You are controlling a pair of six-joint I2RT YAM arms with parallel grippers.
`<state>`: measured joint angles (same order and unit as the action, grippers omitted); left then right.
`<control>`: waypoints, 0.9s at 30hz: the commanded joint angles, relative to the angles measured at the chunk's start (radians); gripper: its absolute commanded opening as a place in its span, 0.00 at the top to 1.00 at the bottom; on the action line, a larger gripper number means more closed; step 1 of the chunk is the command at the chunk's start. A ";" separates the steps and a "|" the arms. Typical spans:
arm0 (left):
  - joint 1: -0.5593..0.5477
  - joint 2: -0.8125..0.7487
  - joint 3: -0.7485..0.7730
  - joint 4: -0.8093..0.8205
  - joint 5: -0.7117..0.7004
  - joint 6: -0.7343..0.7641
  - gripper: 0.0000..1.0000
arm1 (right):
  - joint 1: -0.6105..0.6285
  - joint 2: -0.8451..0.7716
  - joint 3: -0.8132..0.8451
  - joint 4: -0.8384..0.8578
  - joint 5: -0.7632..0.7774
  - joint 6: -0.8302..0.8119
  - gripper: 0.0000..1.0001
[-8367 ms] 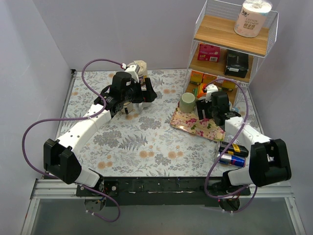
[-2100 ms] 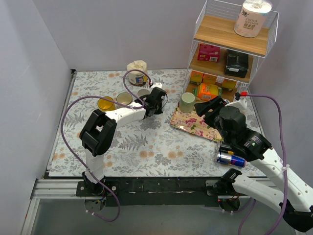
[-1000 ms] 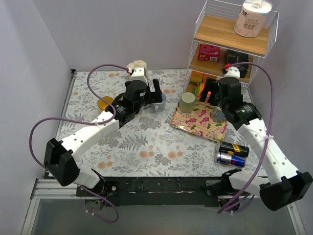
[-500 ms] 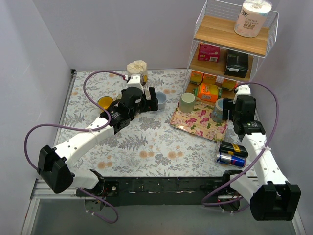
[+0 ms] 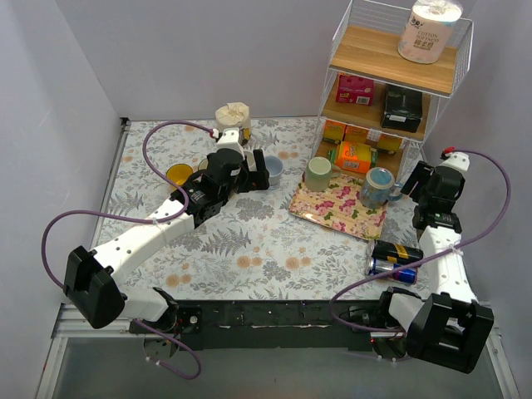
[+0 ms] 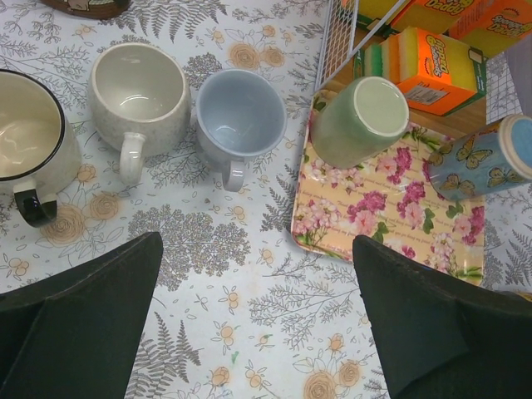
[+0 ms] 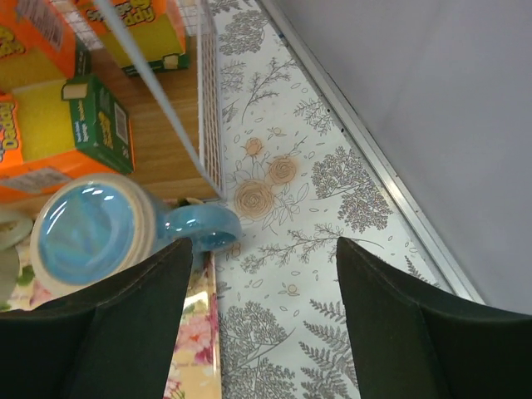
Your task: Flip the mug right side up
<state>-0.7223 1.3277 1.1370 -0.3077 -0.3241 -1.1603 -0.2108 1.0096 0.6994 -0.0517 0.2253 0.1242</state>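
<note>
Now my right pincer (image 7: 262,258) gapes open beside the blue mug (image 7: 91,229), mouth up on the tray (image 5: 332,212); I'd lift away clear of its handle (image 7: 199,229). Left pincer (image 6: 256,249) open too.

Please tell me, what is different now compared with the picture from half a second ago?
The right gripper has let go of the butterfly mug, which stands upright on the tray, and has drawn back to the right, jaws open. The left gripper, also open, the green mug and the pale blue mug stayed where they were.
</note>
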 commanded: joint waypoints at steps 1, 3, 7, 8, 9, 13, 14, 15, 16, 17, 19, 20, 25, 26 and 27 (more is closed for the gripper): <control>-0.002 -0.041 -0.017 -0.007 0.002 -0.007 0.02 | -0.059 0.073 0.029 0.072 -0.082 0.130 0.25; -0.002 -0.038 -0.014 -0.008 0.007 -0.013 0.02 | -0.076 0.104 0.029 0.099 -0.101 0.175 0.26; -0.002 -0.036 -0.014 -0.011 0.010 -0.027 0.02 | -0.096 0.158 0.034 0.134 -0.162 0.235 0.27; -0.002 -0.036 -0.014 -0.010 0.011 -0.030 0.02 | -0.099 0.170 0.037 0.133 -0.165 0.245 0.27; -0.002 -0.036 -0.014 -0.011 0.013 -0.033 0.02 | -0.105 0.190 0.040 0.141 -0.170 0.264 0.26; -0.002 -0.042 -0.022 -0.014 0.016 -0.052 0.02 | -0.130 0.221 0.038 0.187 -0.196 0.301 0.27; -0.002 -0.044 -0.023 -0.016 0.016 -0.053 0.02 | -0.136 0.234 0.040 0.200 -0.205 0.305 0.27; -0.002 -0.045 -0.026 -0.016 0.019 -0.056 0.02 | -0.153 0.244 0.041 0.204 -0.217 0.308 0.27; -0.002 -0.047 -0.028 -0.018 0.020 -0.059 0.02 | -0.162 0.253 0.046 0.208 -0.268 0.321 0.27; -0.002 -0.047 -0.028 -0.018 0.022 -0.061 0.02 | -0.171 0.260 0.046 0.226 -0.283 0.330 0.27; -0.002 -0.053 -0.033 -0.019 0.022 -0.064 0.02 | -0.190 0.282 0.043 0.246 -0.322 0.353 0.27; -0.002 -0.053 -0.033 -0.019 0.023 -0.065 0.02 | -0.194 0.291 0.045 0.262 -0.342 0.360 0.27; -0.002 -0.051 -0.037 -0.019 0.025 -0.065 0.02 | -0.203 0.366 0.057 0.266 -0.414 0.393 0.26; -0.002 -0.053 -0.037 -0.021 0.025 -0.065 0.02 | -0.205 0.376 0.060 0.263 -0.417 0.399 0.24; -0.002 -0.055 -0.037 -0.021 0.025 -0.067 0.02 | -0.205 0.389 0.060 0.262 -0.420 0.405 0.23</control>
<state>-0.7223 1.3209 1.1049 -0.3172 -0.2989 -1.2213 -0.4122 1.3647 0.7143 0.1604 -0.1246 0.4881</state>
